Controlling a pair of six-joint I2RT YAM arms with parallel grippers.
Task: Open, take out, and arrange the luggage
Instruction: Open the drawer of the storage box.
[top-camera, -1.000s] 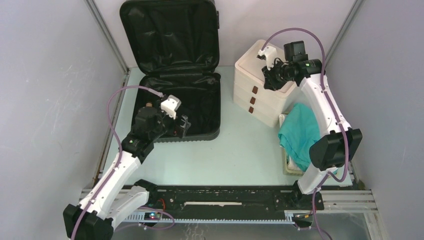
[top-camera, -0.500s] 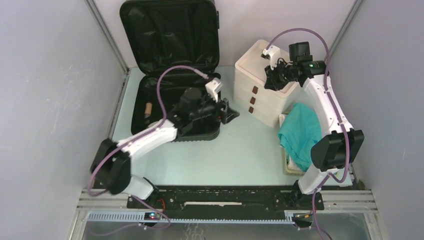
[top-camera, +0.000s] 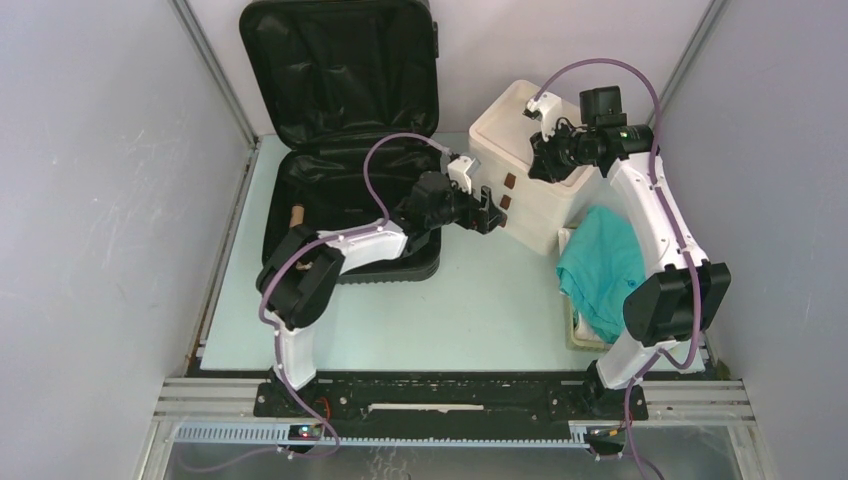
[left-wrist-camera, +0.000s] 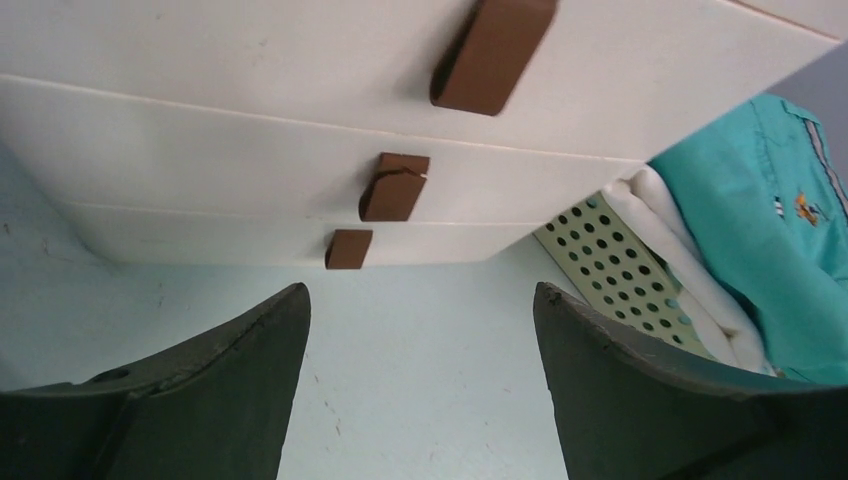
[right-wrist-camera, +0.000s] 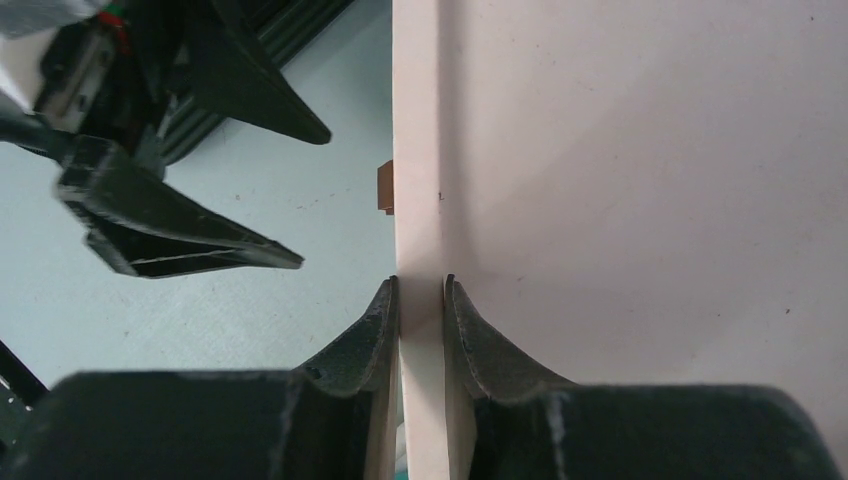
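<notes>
Left hand (top-camera: 489, 213) swung to drawer box (top-camera: 515, 120).

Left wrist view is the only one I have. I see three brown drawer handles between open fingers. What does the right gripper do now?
Observer: The right gripper is shut on the rim at the top of the white drawer box, pinching its thin wall.
Operator: And where is the luggage? I cannot see it.
Observer: The luggage lies open to the left of the box, with its lid standing upright.
Operator: Is something inside it?
Observer: One small brown item lies at the left side of the lower half. What it is, I cannot tell.
</notes>
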